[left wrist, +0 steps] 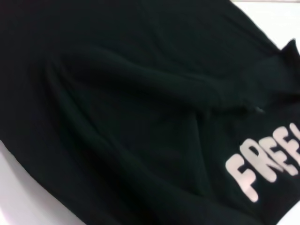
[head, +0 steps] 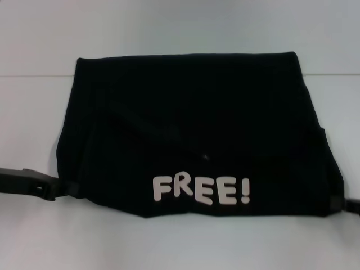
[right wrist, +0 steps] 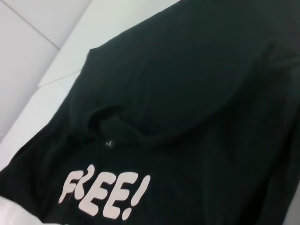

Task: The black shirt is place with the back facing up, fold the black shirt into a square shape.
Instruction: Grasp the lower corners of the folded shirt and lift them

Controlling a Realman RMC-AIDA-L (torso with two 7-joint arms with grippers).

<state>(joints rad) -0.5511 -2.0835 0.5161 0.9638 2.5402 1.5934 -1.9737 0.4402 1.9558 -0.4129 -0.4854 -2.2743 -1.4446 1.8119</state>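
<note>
Lying folded, black shirt [head: 197,129]

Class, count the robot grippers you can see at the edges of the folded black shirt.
2. The left gripper sits at the black shirt's near left corner; the right gripper at its near right corner, mostly cut off.

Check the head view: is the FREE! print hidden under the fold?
No. The pale FREE! lettering shows on top of the black shirt, near its front edge.
</note>
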